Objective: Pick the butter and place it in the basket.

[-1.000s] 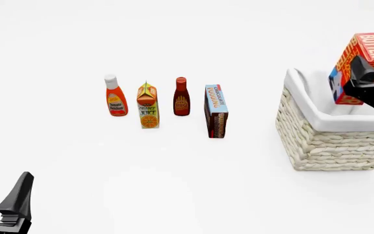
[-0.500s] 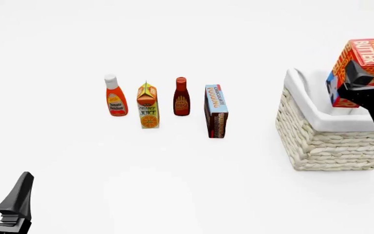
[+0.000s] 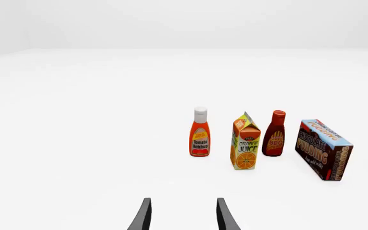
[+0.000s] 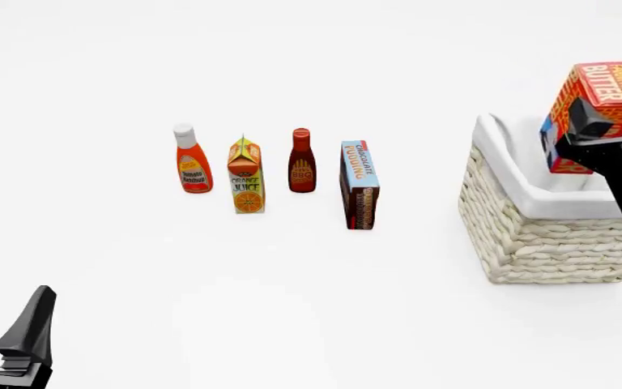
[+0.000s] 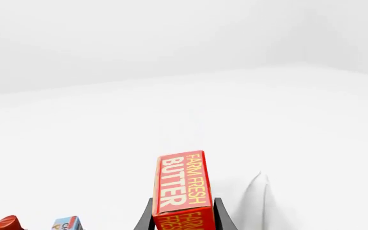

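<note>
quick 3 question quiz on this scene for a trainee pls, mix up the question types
1. True or false: the butter already rests inside the basket.
2. Which claw holds the butter? A) left B) right
3. Fill in: the grocery standing nearest the basket is the chocolate ____ box.

Key: 1 false, it is held above the basket. 2 B. 3 pudding.

The basket stands at the right, its open top blocked only by the butter held tilted above its far right part in the right gripper. Left of the basket a bare gap of table separates it from the pudding box. Beyond that box, closely spaced, stand the BBQ bottle, juice carton and ketchup bottle. The left gripper sits at the near left corner, wide bare table between it and the row.
</note>
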Tool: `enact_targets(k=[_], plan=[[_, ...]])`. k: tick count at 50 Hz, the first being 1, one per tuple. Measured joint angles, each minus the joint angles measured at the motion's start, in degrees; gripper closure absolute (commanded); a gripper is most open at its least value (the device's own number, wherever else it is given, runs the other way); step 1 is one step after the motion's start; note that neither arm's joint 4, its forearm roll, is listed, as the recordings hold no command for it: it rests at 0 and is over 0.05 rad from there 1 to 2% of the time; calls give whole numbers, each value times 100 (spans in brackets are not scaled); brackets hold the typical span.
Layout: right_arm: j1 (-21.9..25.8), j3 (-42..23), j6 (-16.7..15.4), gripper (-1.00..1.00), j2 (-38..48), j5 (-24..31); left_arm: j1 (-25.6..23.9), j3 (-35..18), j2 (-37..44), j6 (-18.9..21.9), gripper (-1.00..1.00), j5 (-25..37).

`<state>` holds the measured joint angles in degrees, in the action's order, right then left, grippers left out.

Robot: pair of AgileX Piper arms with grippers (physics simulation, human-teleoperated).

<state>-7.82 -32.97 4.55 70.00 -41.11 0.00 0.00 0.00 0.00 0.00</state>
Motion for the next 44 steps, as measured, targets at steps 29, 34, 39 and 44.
enact_targets(k=[29,34,39,44], plan=[[-244,-194,-192,-100,47,-22,0,0,0,0,-100,0],[-251,-196,-179,-100,-8,12,0,0,0,0,-100,0],[-198,-191,-76,-100,-252,184,0,0,0,0,-100,0],[-52,-162,64,-100,-850,521,0,0,0,0,-100,0]])
